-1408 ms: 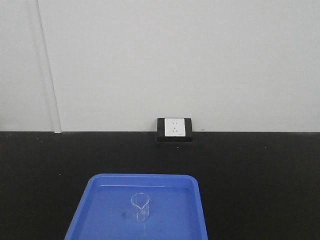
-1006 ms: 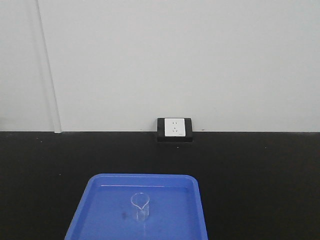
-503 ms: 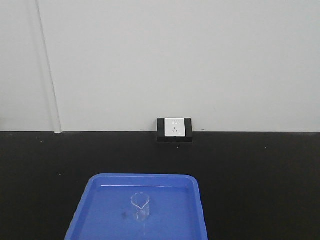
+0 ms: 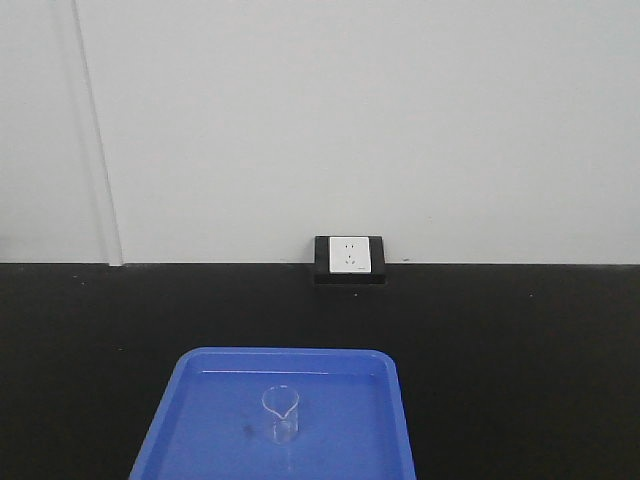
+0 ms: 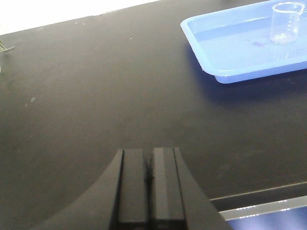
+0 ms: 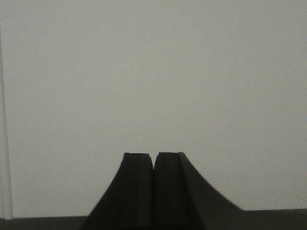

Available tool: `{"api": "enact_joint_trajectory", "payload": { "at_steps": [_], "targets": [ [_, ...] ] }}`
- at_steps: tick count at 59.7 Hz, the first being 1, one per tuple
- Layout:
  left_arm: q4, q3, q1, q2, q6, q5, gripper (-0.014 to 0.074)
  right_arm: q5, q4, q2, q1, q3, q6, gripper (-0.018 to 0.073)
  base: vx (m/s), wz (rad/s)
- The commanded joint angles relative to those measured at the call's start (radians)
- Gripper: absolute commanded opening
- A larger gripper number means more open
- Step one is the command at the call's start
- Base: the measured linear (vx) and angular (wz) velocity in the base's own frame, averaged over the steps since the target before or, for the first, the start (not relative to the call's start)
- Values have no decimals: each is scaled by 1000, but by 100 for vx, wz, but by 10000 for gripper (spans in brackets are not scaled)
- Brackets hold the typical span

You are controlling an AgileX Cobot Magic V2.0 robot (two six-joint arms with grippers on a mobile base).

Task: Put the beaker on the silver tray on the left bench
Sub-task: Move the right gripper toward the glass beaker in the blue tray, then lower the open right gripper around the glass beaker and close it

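Note:
A small clear glass beaker (image 4: 282, 413) stands upright in a bright blue tray (image 4: 350, 440) on the matte black bench top (image 4: 500, 360). In the left wrist view the beaker (image 5: 286, 23) sits at the far upper right in the blue tray (image 5: 230, 48). My left gripper (image 5: 148, 153) is shut with nothing in it, low over the black top and well away from the beaker. My right gripper (image 6: 154, 155) is shut on nothing and faces a plain pale wall. The silver tray is out of view.
A white wall socket in a black frame (image 4: 349, 257) sits where the bench meets the pale wall. The bench's near edge (image 5: 259, 191) shows at the lower right of the left wrist view, with a light strip (image 5: 268, 211) below it.

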State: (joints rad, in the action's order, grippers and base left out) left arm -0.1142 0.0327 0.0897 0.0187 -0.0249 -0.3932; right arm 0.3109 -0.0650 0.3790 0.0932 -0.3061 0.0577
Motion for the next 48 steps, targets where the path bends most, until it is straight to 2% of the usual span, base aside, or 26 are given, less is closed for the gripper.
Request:
{"api": "enact_joint_trajectory", "payload": {
  "at_steps": [1, 13, 26, 30, 38, 48],
  "targets": [
    [1, 20, 6, 7, 2, 83, 1, 67, 9, 205, -5, -133, -25, -11, 0, 0],
    [1, 20, 6, 7, 2, 83, 1, 65, 6, 496, -5, -263, 57, -11, 0, 0],
    [1, 20, 6, 7, 2, 83, 1, 82, 28, 655, -3, -265, 152, -6, 0, 0],
    [1, 20, 6, 7, 2, 83, 1, 82, 94, 698, -3, -265, 152, 4, 0, 0],
    [1, 20, 6, 7, 2, 83, 1, 114, 336, 774, -3, -265, 186, 57, 0, 0],
    [1, 20, 6, 7, 2, 83, 1, 252, 634, 878, -3, -265, 323, 219, 0, 0]
  ]
}}
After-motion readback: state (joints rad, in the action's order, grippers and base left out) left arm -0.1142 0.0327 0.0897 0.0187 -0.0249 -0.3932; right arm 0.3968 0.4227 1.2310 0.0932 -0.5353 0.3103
